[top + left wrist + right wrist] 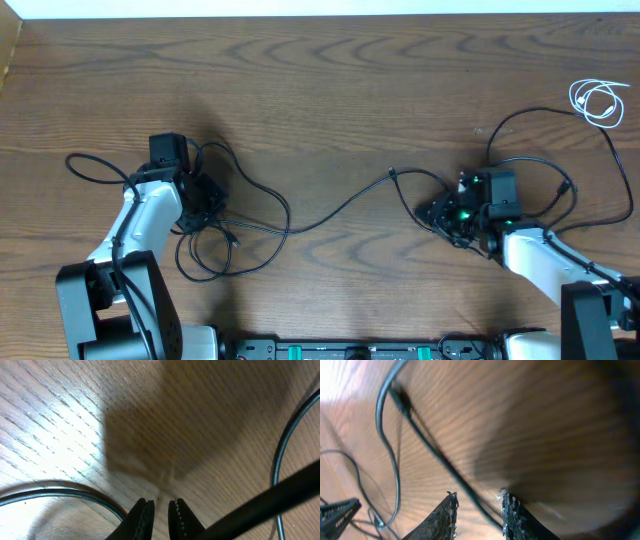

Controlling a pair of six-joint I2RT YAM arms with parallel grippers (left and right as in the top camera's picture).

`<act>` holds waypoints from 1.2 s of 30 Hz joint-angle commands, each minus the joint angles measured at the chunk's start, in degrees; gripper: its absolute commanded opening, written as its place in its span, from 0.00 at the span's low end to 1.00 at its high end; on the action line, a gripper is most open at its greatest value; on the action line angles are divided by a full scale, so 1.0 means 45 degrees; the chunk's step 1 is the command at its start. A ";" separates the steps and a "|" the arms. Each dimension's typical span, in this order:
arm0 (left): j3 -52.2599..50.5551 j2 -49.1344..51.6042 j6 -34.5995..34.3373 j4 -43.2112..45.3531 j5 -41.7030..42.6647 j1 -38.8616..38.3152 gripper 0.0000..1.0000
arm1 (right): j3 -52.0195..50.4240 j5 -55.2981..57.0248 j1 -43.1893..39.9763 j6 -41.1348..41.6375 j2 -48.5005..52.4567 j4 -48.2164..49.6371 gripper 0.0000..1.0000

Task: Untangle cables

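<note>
**Fig.** Both my claws low over wooden table (pixel 320 70).
- My left gripper (pixel 161 515): clenched to narrow slit, nothing seen between tips. Sits over looped tangle of black cable (pixel 335 208) at table's left side.
- One black strand crosses table centre toward my right side.
- My right gripper (pixel 479 510): partly closed, jaws apart, straddling black strand. Strand lies close beside one finger, not pinched. More black loops around it.
- White cable (pixel 597 101): small coil, far right corner, well apart from both claws.

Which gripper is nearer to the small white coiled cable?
Right. The right gripper is left of the small white coiled cable and closer to the robot; the left gripper is much farther left.
</note>
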 commanded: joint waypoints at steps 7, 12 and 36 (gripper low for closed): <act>-0.0160 -0.0073 -0.0068 0.0010 0.0073 0.0044 0.17 | -0.0549 0.0801 0.2210 0.1443 0.0617 -0.0340 0.33; -0.0160 -0.0073 -0.0068 0.0010 0.0068 0.0044 0.17 | -0.0549 0.0811 0.3220 0.1690 0.0617 0.0607 0.34; -0.0452 -0.0073 -0.0063 -0.0209 0.1190 0.0029 0.17 | -0.0549 0.3852 0.6960 0.2579 0.0617 0.3711 0.63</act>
